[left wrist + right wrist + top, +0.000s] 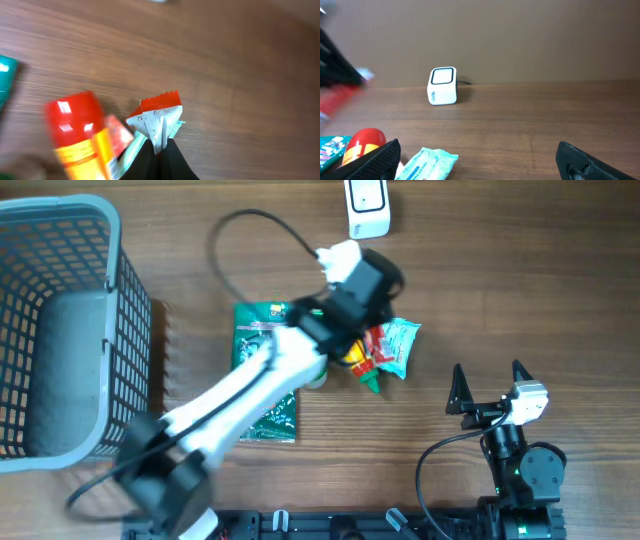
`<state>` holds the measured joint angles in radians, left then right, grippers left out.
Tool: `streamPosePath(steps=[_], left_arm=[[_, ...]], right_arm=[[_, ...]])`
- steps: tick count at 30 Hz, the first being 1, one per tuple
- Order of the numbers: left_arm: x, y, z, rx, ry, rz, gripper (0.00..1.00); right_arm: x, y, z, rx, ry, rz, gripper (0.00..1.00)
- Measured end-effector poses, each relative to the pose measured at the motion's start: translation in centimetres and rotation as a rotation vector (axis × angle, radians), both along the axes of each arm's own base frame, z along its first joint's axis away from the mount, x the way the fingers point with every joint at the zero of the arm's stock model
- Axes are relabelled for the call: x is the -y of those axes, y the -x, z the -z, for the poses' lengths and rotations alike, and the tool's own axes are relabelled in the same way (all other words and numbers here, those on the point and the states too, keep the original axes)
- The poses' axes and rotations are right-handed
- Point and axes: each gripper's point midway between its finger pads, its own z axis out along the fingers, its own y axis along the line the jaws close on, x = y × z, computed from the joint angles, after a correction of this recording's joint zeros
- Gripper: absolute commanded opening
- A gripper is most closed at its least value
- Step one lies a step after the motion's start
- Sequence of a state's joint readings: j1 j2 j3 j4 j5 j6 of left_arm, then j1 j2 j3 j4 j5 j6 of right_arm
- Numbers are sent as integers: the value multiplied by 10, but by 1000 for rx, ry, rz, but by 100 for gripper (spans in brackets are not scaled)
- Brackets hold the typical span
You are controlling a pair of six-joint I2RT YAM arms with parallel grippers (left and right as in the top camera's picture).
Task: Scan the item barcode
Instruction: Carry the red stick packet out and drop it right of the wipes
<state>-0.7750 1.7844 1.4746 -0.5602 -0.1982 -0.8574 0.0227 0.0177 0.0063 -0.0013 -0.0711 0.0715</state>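
**A:** We've got the left gripper with its jaws pinched tight on just the sealed edge of the red-edged sachet. It's well short of the scanner, on the robot's side of it. The right gripper is wide open and holding nothing, even farther from the scanner.

**B:** That skinny grip worries us. The sachet could twist or slip on the way over, and we'd get no read if the barcode faces away from the scanner. The green-capped bottle right beside it could get bumped too.

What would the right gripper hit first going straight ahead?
Probably nothing: the open right gripper faces bare table to the far wall. The scanner sits left of that line, though depth is unclear.
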Motion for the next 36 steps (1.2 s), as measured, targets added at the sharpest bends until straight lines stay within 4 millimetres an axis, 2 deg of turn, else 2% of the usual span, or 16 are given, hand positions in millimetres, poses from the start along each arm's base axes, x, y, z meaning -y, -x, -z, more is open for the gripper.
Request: streamPosePath(steps=[2, 4, 7, 11, 15, 16, 19, 21, 24, 26, 27, 29, 32, 34, 36], left_arm=[[29, 8, 45, -41, -48, 52, 4], [50, 16, 64, -39, -58, 89, 4], [75, 46, 107, -90, -123, 165, 4], [81, 58, 141, -129, -173, 193, 4], [80, 59, 145, -135, -182, 193, 4], [80, 59, 146, -137, -184, 193, 17], [75, 63, 149, -154, -209, 199, 74], [73, 66, 150, -163, -221, 204, 100], [62, 72, 155, -195, -266, 200, 100], [48, 71, 156, -210, -309, 179, 100], [42, 69, 153, -210, -321, 166, 100], [22, 50, 120, -163, -316, 112, 100], [-6, 18, 45, -19, -258, 47, 100], [-41, -5, -19, 132, -228, -71, 100], [-72, -22, -64, 253, -203, -188, 100]], right_arm=[[0, 0, 0, 0, 0, 0, 100], [0, 0, 0, 0, 0, 0, 100], [0, 0, 0, 0, 0, 0, 100], [0, 0, 0, 0, 0, 0, 100], [0, 0, 0, 0, 0, 0, 100], [0, 0, 0, 0, 0, 0, 100], [0, 0, 0, 0, 0, 0, 100], [0, 0, 0, 0, 0, 0, 100], [0, 0, 0, 0, 0, 0, 100], [0, 0, 0, 0, 0, 0, 100], [0, 0, 0, 0, 0, 0, 100], [0, 0, 0, 0, 0, 0, 100], [0, 0, 0, 0, 0, 0, 100], [0, 0, 0, 0, 0, 0, 100], [0, 0, 0, 0, 0, 0, 100]])
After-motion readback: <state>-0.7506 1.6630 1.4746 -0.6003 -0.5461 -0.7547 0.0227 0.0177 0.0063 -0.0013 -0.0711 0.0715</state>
